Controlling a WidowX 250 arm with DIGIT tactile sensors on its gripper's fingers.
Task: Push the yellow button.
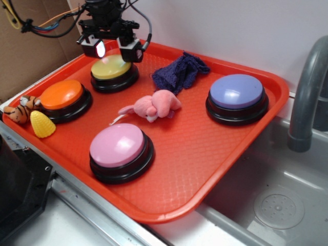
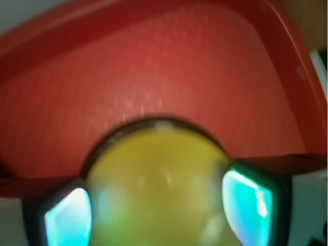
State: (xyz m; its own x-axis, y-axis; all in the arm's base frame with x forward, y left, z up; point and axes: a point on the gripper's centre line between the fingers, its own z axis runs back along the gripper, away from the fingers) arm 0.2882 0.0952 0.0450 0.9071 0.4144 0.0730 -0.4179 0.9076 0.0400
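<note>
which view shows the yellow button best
The exterior view: the yellow button appears sharp and nearly whole, dome and black base, at the back of the red tray, with the gripper open just above it. The wrist view shows it blurred, cut off at the bottom, between the fingertips.

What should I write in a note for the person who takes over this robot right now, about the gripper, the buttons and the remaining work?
Gripper: open, holding nothing, fingers spread directly above the large round yellow domed button on a black base; in the wrist view the dome fills the space between both fingertips.
Position: the yellow button stands at the back left of the orange-red plastic tray, behind the orange-topped button.
Done: the gripper is aligned over the target.
Cannot tell: whether it already touches or presses the dome.
Left: go straight down to press, then lift.
Beware: the small yellow ridged corn toy is not the target.
</note>
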